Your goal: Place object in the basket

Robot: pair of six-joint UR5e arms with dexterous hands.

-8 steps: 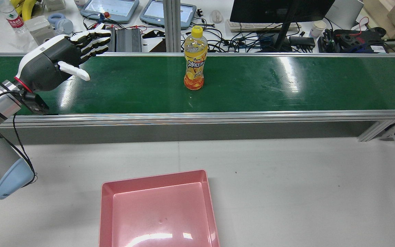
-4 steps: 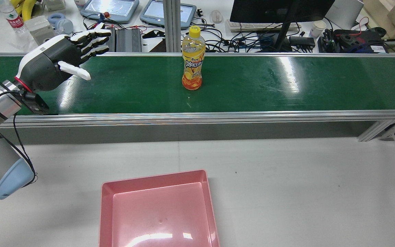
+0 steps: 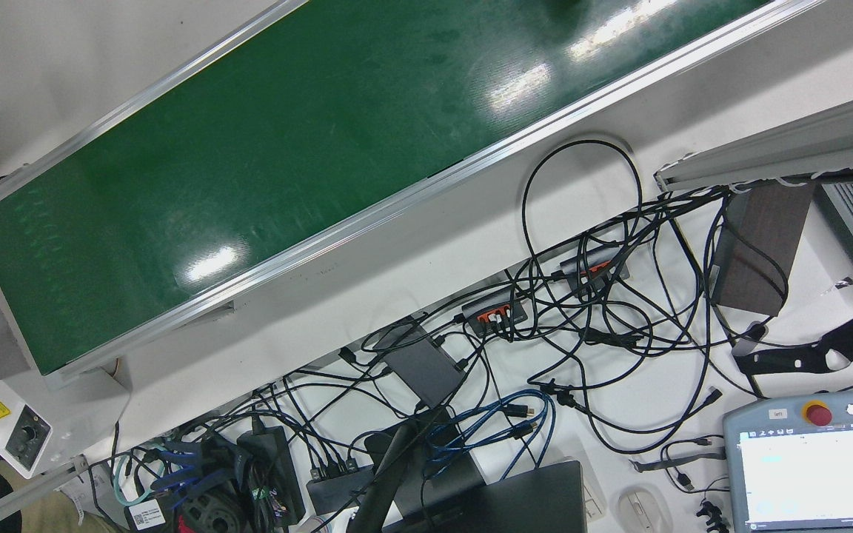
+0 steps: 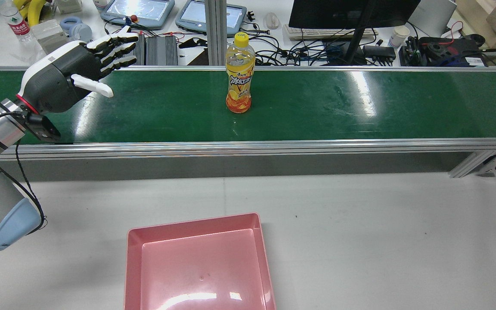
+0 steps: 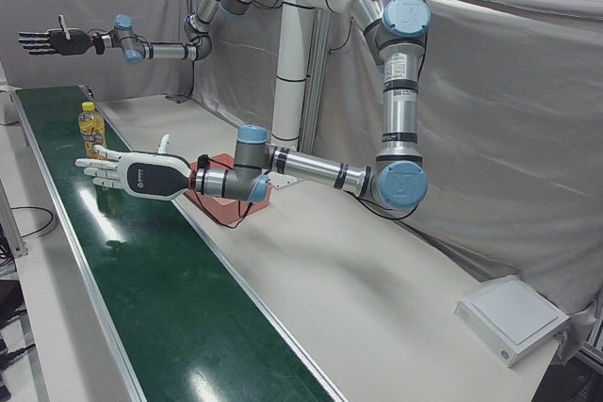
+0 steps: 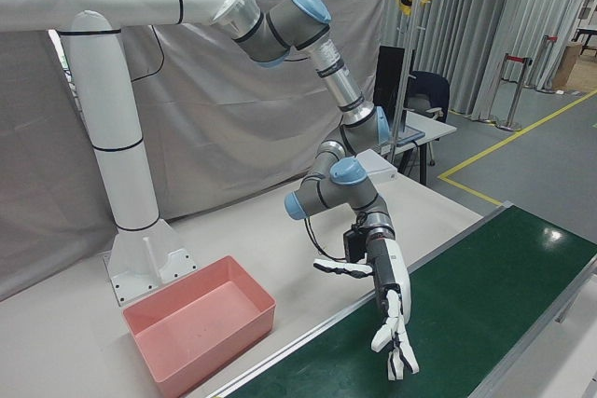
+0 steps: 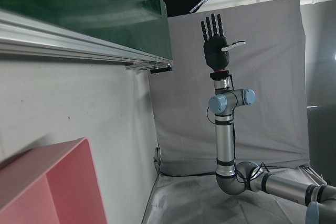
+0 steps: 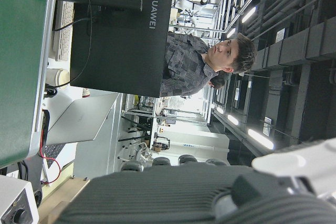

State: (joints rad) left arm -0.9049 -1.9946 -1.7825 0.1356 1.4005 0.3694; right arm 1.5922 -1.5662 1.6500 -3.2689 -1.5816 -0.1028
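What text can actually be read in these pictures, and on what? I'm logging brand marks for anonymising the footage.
"HUAWEI": on the back of the monitor, right hand view.
"UNIVERS", cut off by the picture's edge: on the teach pendant, front view.
Yellow warning triangle: on the conveyor control box.
Large characters on the drink bottle label: too small to read.
Water bottle label: blurred.

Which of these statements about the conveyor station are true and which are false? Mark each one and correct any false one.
1. The bottle stands upright on the green belt. True.
2. The left hand is closed around the bottle. False: it is open, apart from the bottle, holding nothing.
3. The pink basket holds nothing. True.
4. The basket sits on the belt. False: it sits on the white table.
5. The right hand is open. True.
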